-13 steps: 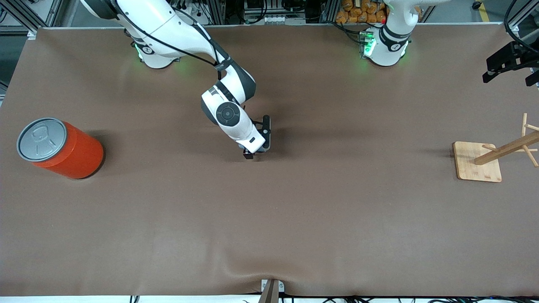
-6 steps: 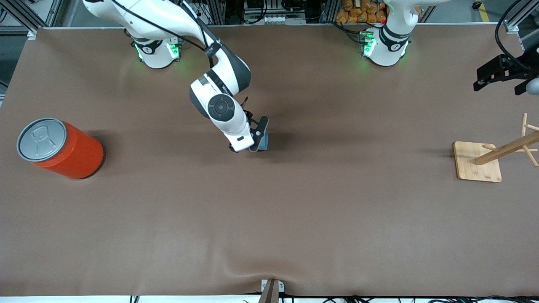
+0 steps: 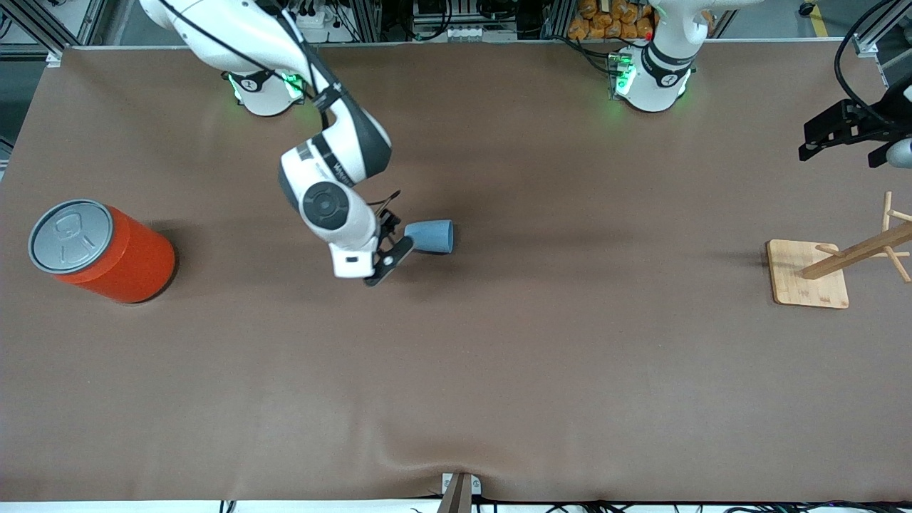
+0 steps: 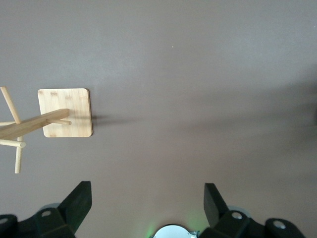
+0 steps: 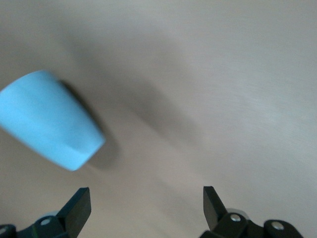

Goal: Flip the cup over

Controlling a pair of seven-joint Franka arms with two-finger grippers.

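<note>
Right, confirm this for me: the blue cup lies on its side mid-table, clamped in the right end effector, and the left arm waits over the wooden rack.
One thing is wrong: the cup is not clamped. The front and right wrist views show the right end effector open and beside it, clear of the cup. The rest holds: the cup lies on its side, and the left end effector waits, open, above the wooden rack.

Both arms are clad in glossy white shells with dark grey joints; green lights are shown at the bases, black cables are routed along the right arm (image 3: 335, 153), and black end effector fingers (image 4: 79, 201) are fitted.
</note>
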